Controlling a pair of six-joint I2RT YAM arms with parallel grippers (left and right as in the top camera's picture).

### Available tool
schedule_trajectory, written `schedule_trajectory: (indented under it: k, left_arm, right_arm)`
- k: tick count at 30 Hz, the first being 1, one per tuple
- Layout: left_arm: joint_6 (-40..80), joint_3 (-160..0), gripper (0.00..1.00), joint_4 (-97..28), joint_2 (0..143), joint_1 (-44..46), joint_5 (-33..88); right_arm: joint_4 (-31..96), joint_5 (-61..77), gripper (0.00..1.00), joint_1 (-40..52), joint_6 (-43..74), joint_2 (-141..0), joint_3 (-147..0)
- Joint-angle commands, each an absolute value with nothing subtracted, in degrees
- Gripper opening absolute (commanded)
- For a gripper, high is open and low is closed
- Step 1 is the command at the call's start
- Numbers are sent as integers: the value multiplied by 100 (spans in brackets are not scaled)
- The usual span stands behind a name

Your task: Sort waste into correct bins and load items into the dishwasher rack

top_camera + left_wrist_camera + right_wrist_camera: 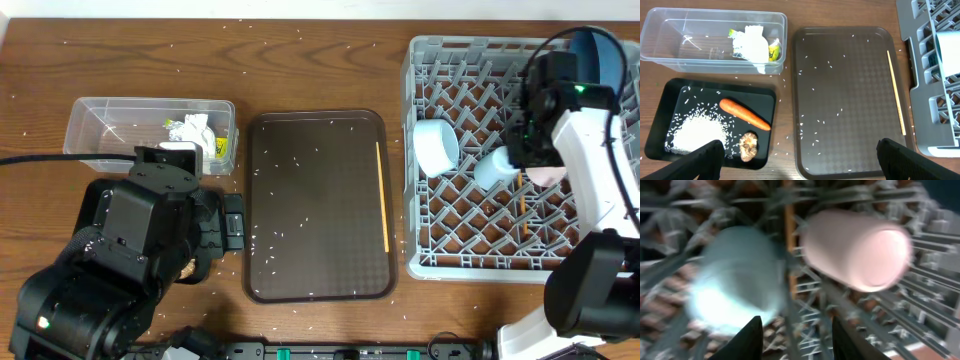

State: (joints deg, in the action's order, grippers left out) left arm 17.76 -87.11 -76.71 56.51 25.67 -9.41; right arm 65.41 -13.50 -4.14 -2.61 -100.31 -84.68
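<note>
yellow-green snack wrapper (773, 51) in clear tub (665, 50), print illegible

Overhead and left wrist views: bright, even, sharp, shadows soft. Right wrist view smeared by blur, pink cup (855, 247) at 2 o'clock fuzzy.

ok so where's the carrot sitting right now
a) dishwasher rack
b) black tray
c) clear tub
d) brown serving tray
b, the carrot lies in the black tray, next to the rice and the brown lump
</note>
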Motion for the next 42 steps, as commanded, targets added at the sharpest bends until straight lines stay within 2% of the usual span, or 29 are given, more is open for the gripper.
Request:
schedule_trajectory:
  k: [1, 4, 6, 14, 20, 31, 42]
  left_arm:
    - [1739, -8799, 98, -7695, 5638, 2569, -1013]
    - [1739, -8799, 98, -7695, 5638, 2569, -1013]
    - [1739, -8799, 98, -7695, 5638, 2569, -1011]
    - [1739, -8799, 98, -7695, 5638, 2569, -1011]
    - [1739, -8799, 98, -7695, 5638, 2569, -1011]
    - [1739, -8799, 98, -7695, 5638, 2569, -1013]
    - [1739, -8799, 98, -7695, 5638, 2569, -1013]
  right_arm:
    - [6598, -1, 38, 106, -370, -9485, -8626]
    - [6536, 1146, 34, 711, -325, -9181, -8626]
    - [6377, 1444, 32, 1197, -93, -9091, -8624]
    - [6134, 482, 32, 2847, 1529, -9564, -8510]
    - [6171, -287, 32, 3618, 2674, -10565, -8442]
    - [5857, -620, 32, 3529, 3236, -11826, -8442]
    - [5734, -657, 35, 3306, 3273, -11928, -8381]
